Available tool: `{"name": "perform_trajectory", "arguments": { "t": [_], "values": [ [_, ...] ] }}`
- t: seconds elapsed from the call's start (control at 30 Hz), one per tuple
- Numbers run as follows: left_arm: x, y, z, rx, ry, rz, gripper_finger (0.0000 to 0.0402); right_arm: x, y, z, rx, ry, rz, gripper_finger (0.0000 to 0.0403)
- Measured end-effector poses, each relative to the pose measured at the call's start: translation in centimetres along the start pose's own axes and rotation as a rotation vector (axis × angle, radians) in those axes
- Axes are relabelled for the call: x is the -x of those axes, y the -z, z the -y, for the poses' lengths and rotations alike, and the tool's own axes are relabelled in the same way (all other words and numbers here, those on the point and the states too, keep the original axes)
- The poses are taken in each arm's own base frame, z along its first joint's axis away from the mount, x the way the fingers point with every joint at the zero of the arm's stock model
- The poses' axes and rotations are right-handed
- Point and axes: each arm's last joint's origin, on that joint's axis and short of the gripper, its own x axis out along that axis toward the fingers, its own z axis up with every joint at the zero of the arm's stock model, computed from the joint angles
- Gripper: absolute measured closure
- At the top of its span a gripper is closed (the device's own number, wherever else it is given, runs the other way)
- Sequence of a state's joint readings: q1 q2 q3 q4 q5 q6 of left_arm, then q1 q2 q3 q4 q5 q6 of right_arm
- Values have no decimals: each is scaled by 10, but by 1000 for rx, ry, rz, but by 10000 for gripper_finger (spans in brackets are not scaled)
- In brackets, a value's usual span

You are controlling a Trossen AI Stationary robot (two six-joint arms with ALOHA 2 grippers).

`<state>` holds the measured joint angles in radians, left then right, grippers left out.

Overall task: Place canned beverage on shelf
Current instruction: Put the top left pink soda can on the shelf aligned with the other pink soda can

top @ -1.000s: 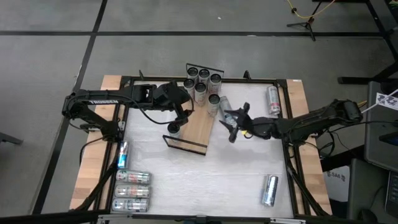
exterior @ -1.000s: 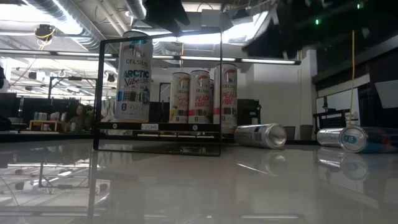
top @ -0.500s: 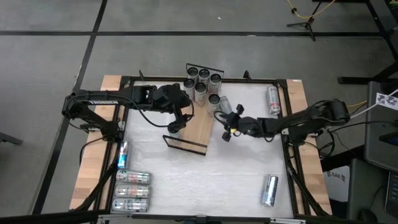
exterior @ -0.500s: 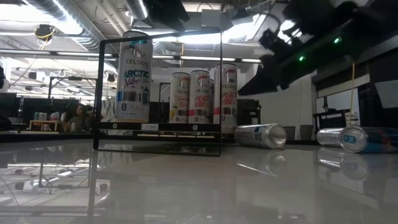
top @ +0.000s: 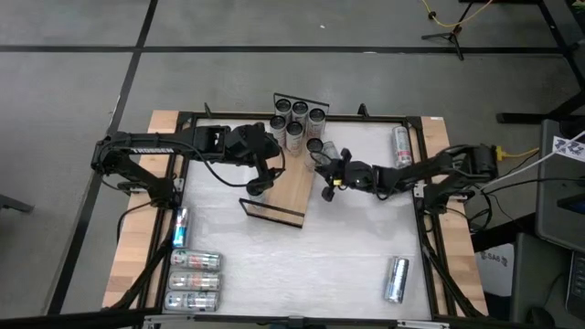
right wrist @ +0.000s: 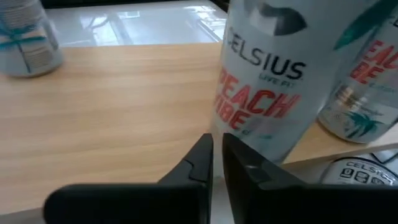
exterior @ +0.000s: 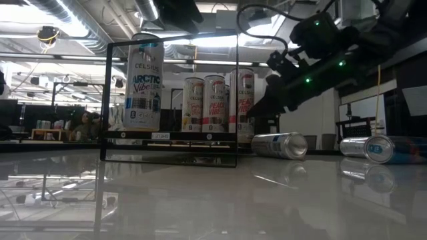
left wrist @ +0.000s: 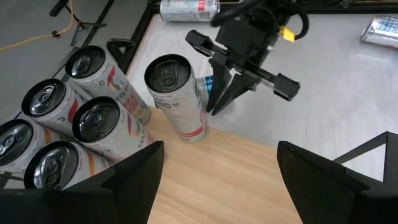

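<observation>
Right claw [left wrist: 217, 106]: fingers pressed almost together, holding nothing — tips low at the shelf's edge, just beside an upright Peach Vibe can [left wrist: 177, 99].
Left claw [top: 262, 174]: fingers spread wide, hovering over the middle of the shelf with nothing between them.
Shelf [top: 292, 187]: light-wood board lying at an angle on the white worktop [top: 347, 256], a black wire rail at each short end.
Cans on shelf: a cluster [top: 297, 117] stands at the far end; one Arctic Vibe can [exterior: 145, 83] stands apart, nearer the close rail.
Loose cans: one [top: 331, 153] lies by the right claw — possibly touching it; others [top: 193, 280] lie on their sides elsewhere on the worktop.
</observation>
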<state>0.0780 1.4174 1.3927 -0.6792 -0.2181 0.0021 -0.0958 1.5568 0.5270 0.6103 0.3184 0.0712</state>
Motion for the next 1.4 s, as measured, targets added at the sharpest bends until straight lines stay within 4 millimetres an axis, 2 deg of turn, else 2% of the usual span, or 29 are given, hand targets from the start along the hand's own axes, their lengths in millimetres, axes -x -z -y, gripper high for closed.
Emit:
{"name": "perform_trajectory", "arguments": {
  "t": [0.43,0.6,0.77,1.4],
  "values": [
    [0,0,0,1,-1,0,95,-11,-4,23,-33,11,63,379],
    [0,0,0,2,-1,0,95,-11,-5,22,-32,7,68,379],
    [0,0,0,2,-1,0,95,-11,-5,20,-30,-71,68,379],
    [0,0,0,3,-1,1,95,-15,-27,21,-51,5,159,379]
  ]
}}
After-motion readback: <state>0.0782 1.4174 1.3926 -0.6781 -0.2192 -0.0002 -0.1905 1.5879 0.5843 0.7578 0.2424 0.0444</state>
